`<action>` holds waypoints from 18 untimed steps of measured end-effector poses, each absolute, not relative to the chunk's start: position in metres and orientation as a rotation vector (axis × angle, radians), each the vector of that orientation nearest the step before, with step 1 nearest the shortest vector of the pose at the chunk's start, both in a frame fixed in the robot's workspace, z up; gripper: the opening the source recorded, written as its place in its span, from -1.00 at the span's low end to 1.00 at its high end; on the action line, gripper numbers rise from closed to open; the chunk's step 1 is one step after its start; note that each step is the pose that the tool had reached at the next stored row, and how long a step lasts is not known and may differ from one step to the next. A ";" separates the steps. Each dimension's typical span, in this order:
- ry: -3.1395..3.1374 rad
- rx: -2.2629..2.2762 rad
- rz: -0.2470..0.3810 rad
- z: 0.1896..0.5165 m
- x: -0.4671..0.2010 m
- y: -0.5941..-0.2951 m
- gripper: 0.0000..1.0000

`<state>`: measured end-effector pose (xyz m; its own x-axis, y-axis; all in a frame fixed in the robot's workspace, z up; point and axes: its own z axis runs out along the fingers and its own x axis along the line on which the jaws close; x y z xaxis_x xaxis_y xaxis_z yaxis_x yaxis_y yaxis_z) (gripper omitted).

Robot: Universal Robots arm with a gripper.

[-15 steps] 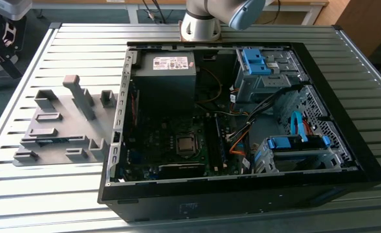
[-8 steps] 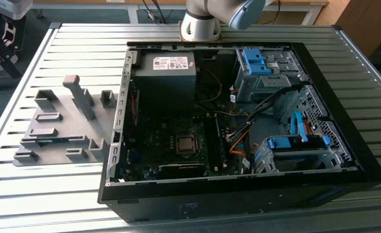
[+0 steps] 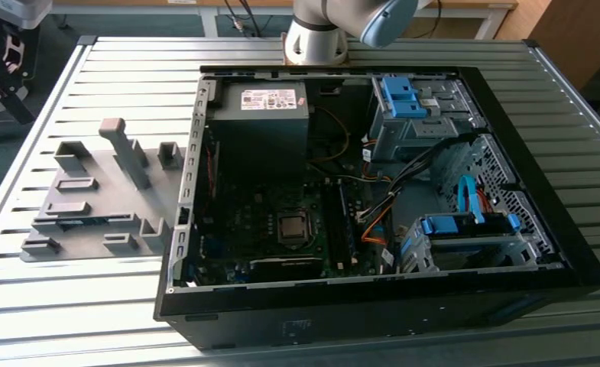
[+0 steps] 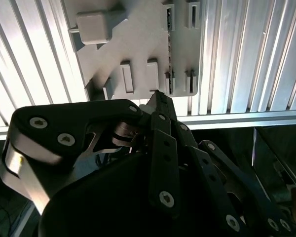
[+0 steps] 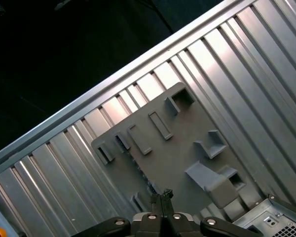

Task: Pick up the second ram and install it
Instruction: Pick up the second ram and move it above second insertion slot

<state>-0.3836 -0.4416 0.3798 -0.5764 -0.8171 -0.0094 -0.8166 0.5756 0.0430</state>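
Fingers (image 5: 163, 196) pressed together over grey holder (image 5: 182, 143) with second ram (image 3: 83, 222); power-supply label (image 3: 267, 98) (print illegible) white.

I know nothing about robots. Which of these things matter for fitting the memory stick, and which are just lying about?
Part of the job: second ram, resting in the grey holder plate; gripper, aimed down at that plate; open computer case.

Just there: power supply; blue drive brackets; cables; slatted table.
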 end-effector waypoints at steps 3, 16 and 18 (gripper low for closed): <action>-2.769 1.457 -0.066 0.380 -0.384 -0.442 -0.79; -2.734 1.521 -0.066 0.380 -0.384 -0.442 -0.79; -2.728 1.530 -0.066 0.380 -0.384 -0.442 -0.79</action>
